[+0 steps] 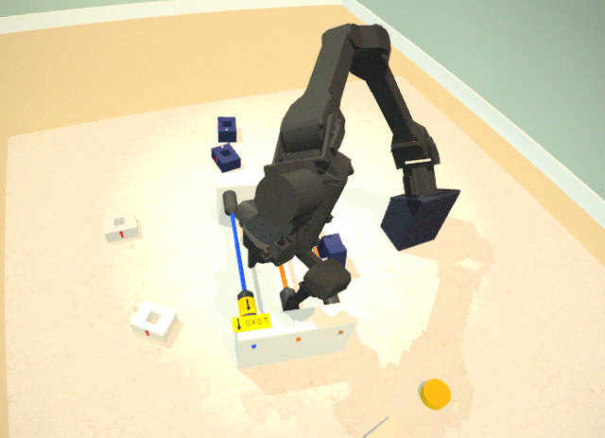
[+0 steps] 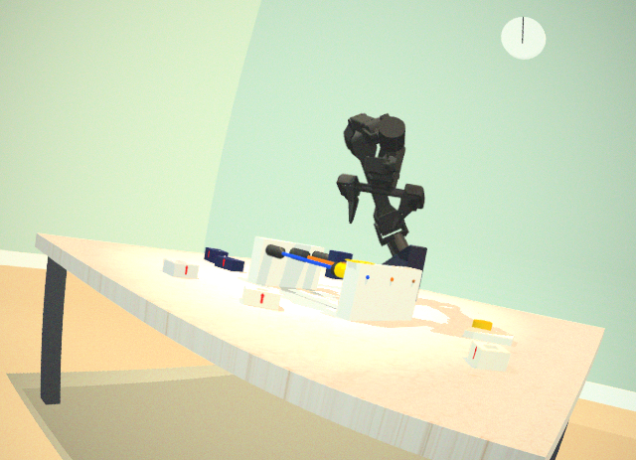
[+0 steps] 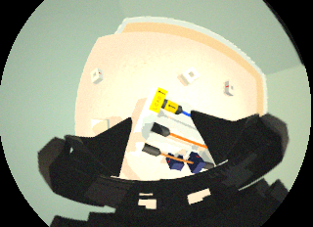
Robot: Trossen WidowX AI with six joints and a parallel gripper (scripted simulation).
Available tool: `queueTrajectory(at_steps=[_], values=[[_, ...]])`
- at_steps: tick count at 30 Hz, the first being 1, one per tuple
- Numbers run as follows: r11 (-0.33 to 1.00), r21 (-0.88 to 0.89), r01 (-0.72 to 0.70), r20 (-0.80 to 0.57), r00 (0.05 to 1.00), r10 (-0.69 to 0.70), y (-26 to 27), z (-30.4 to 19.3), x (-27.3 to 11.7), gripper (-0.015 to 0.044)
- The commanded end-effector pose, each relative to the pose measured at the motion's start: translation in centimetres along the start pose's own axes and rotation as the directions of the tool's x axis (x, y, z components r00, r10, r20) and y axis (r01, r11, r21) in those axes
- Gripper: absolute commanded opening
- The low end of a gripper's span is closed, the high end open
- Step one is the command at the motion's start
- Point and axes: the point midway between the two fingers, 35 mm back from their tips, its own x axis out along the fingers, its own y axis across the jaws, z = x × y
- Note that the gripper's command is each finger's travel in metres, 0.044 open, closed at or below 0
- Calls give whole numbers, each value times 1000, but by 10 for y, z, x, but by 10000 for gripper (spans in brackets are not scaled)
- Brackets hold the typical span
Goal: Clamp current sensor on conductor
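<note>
A white fixture [image 1: 293, 347] [image 2: 380, 296] holds three parallel conductors. The blue conductor [image 1: 238, 248] [image 2: 303, 258] [image 3: 180, 112] ends in a yellow collar at the yellow LOAD marker [image 1: 250, 322] [image 3: 158, 100]. Two orange conductors [image 1: 283, 275] [image 3: 190, 140] lie beside it. A navy sensor [image 1: 333, 248] [image 2: 339, 256] stands at the fixture's right side. Two more navy sensors [image 1: 226, 129] [image 1: 225, 157] stand behind the fixture. I cannot tell which sensor is open. My gripper [image 1: 270, 279] [image 2: 379, 217] [image 3: 161, 116] is open and empty. It hangs high above the fixture with its fingers pointing down.
White sensor blocks with red arrows [image 1: 121, 228] [image 1: 152, 320] lie left of the fixture, and another [image 2: 488, 355] lies near the table's right end. A yellow disc [image 1: 435, 393] [image 2: 481, 323] lies at the front right. The arm's navy base [image 1: 420, 219] stands right of the fixture.
</note>
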Motion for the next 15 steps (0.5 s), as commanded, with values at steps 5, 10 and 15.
queueTrajectory(at_steps=[5, 10, 15], values=[[988, 150, 26, -155, 988, -2, -27, -80, -5, 440], [955, 281, 95, -299, 954, -7, -48, -161, -12, 440], [918, 359, 167, -396, 918, -12, -60, -220, -19, 440]])
